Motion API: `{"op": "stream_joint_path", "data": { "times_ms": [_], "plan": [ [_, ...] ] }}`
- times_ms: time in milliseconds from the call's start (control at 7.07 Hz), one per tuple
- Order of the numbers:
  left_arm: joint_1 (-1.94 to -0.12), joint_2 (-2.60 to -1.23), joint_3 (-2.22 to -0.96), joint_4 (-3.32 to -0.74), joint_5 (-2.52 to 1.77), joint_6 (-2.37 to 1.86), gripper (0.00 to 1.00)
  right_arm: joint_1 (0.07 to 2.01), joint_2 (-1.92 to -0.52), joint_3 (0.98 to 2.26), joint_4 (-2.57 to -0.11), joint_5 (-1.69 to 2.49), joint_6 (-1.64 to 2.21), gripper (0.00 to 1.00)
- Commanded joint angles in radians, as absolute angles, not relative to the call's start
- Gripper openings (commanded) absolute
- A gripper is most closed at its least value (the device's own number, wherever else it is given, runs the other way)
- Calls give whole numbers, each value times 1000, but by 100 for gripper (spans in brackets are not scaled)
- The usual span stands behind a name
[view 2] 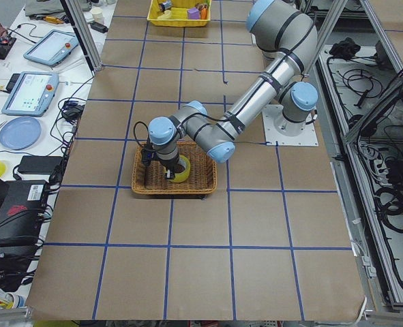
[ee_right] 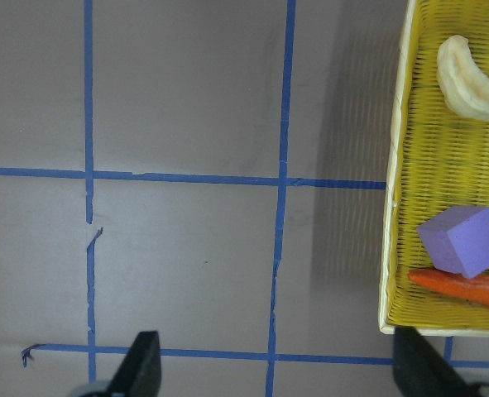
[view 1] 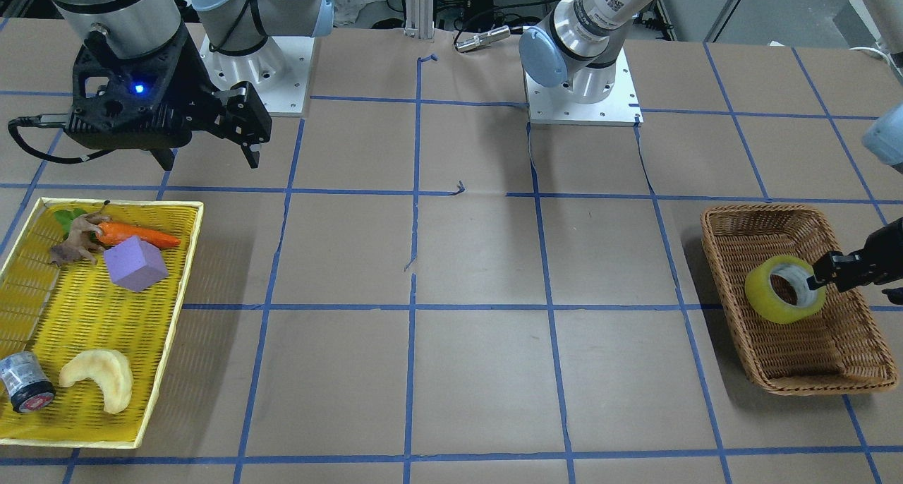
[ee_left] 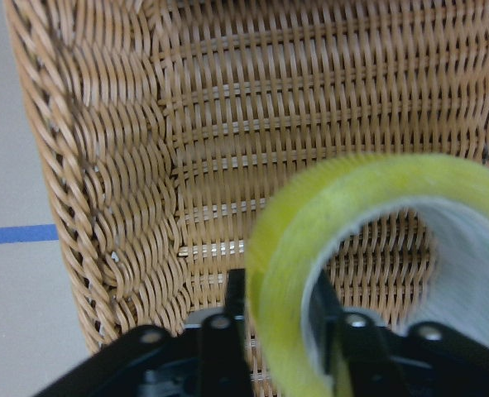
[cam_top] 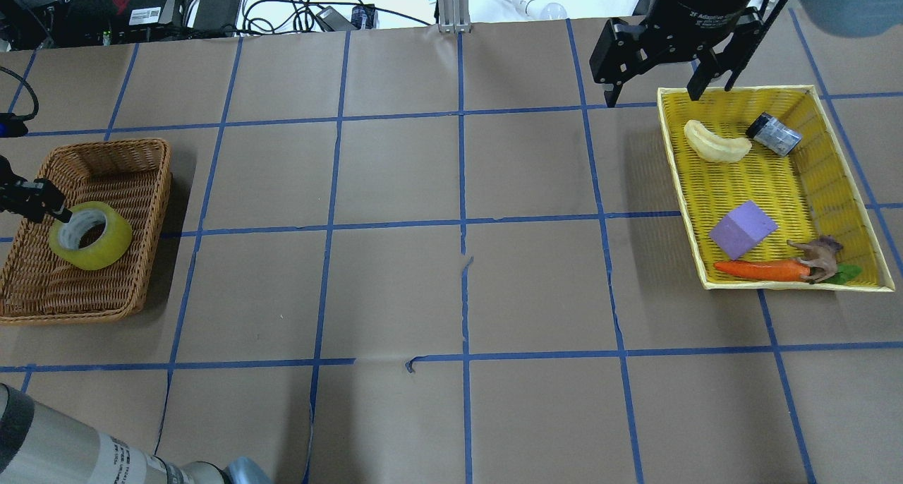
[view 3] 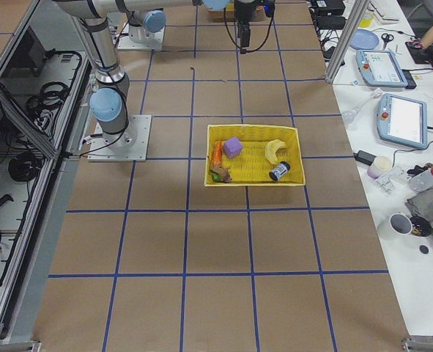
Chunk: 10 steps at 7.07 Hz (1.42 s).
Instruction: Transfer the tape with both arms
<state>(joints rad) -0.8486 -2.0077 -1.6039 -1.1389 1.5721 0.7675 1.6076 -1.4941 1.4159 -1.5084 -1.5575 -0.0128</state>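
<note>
The tape (view 1: 765, 297), a yellow-green roll with a white core, is over the wicker basket (view 1: 776, 212). My left gripper (view 1: 818, 276) comes in from the side and is opening on the roll's wall, one finger inside the core and one outside. The left wrist view shows the tape (ee_left: 352, 198) between the fingers over the basket (ee_left: 103, 165) weave. In the overhead view the tape (cam_top: 106, 247) and left gripper (cam_top: 60, 216) are at the far left. My right gripper (view 1: 208, 161) is open and empty, hovering beside the yellow tray (view 1: 180, 258).
The yellow tray (cam_top: 677, 188) holds a carrot (cam_top: 758, 269), a purple block (cam_top: 742, 228), a toy animal (cam_top: 818, 255), a pale curved piece (cam_top: 716, 142) and a small silver-grey roll (cam_top: 774, 133). Brown paper with a blue tape grid covers the table.
</note>
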Motion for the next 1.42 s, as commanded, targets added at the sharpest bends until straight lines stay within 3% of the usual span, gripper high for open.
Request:
{"op": "stream_joint_path", "data": {
  "times_ms": [0, 425, 1274],
  "plan": [
    [-874, -1926, -1583, -1184, 1575, 683, 100, 1608, -1494, 1416, -1508, -1555, -12, 100],
    [-1001, -1717, -1482, -1528, 1609, 305, 100, 1608, -1494, 1416, -1508, -1554, -12, 100],
    [-1495, -1617, -1474, -1560, 1603, 53, 100, 1606, -1494, 1416, -1509, -1554, -14, 100]
  ]
}}
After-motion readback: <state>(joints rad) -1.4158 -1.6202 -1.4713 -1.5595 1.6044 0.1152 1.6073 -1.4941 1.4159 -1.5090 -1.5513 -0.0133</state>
